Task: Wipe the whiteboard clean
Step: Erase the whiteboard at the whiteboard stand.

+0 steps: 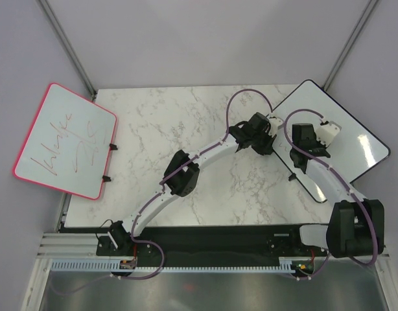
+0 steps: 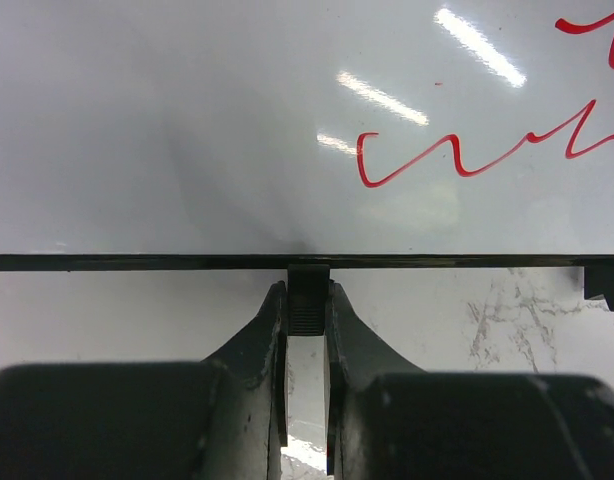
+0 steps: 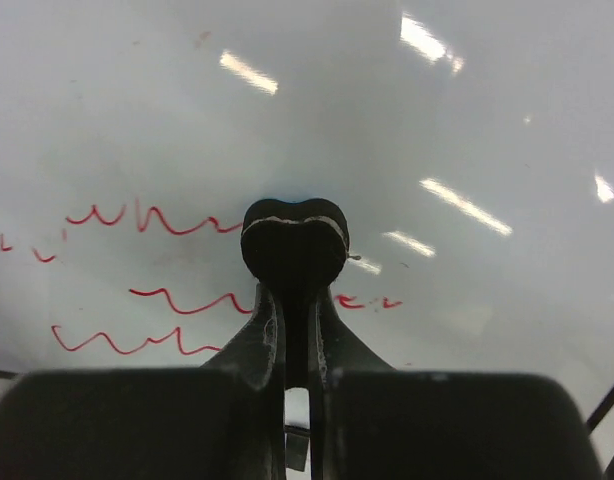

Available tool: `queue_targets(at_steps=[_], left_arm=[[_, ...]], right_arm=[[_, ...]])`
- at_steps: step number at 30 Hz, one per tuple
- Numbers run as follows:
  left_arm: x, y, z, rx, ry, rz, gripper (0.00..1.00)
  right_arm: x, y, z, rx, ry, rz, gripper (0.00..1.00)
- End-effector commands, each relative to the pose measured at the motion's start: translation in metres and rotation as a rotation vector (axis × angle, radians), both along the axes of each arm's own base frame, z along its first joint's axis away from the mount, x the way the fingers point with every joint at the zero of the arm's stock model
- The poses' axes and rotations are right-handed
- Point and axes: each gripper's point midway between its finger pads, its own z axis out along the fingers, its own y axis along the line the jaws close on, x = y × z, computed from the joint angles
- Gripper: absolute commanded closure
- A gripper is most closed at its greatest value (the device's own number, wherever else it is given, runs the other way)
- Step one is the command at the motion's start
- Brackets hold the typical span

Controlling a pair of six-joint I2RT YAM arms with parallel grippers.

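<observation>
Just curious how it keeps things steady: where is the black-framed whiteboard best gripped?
By the small black tab jutting from its frame edge, coming in at a slant from the table side, as the left gripper does now. The whiteboard lies face up and is far too wide for the jaws; the tab fits between them.

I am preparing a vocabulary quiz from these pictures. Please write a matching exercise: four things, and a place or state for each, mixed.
1 whiteboard
2 pink-framed board
3 left gripper
4 right gripper

a overhangs the table's left edge
b shut on a dark eraser
c right side, black frame
d shut on the whiteboard's edge tab

Pairs: 1-c, 2-a, 3-d, 4-b
</observation>
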Motion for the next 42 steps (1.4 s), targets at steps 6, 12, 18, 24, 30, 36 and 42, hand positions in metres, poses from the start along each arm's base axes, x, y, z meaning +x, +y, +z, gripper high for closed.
queue_targets(at_steps=[6, 12, 18, 24, 30, 36, 42], left_arm=[[0.005, 0.002, -0.016, 0.001, 0.056, 0.054, 0.98], [0.004, 0.001, -0.016, 0.001, 0.057, 0.051, 0.98], [0.004, 0.001, -0.016, 0.0, 0.058, 0.052, 0.98], [0.005, 0.002, -0.016, 0.001, 0.059, 0.053, 0.98], [0.004, 0.001, -0.015, -0.001, 0.057, 0.052, 0.98], [0.005, 0.001, -0.016, 0.001, 0.057, 0.053, 0.98], [0.004, 0.001, -0.015, -0.001, 0.06, 0.052, 0.98]], right_arm=[[-0.044, -0.025, 0.003, 0.009, -0.196, -0.296, 1.0], [-0.008, 0.006, -0.025, 0.144, -0.233, -0.261, 1.0], [0.027, 0.029, -0.03, 0.241, -0.324, -0.233, 1.0], [-0.002, 0.013, -0.03, 0.17, -0.296, -0.298, 1.0], [-0.074, -0.028, -0.016, 0.083, -0.278, -0.457, 1.0], [-0.077, -0.028, -0.021, 0.103, -0.253, -0.479, 1.0], [-0.023, 0.005, -0.022, 0.164, -0.289, -0.412, 1.0]])
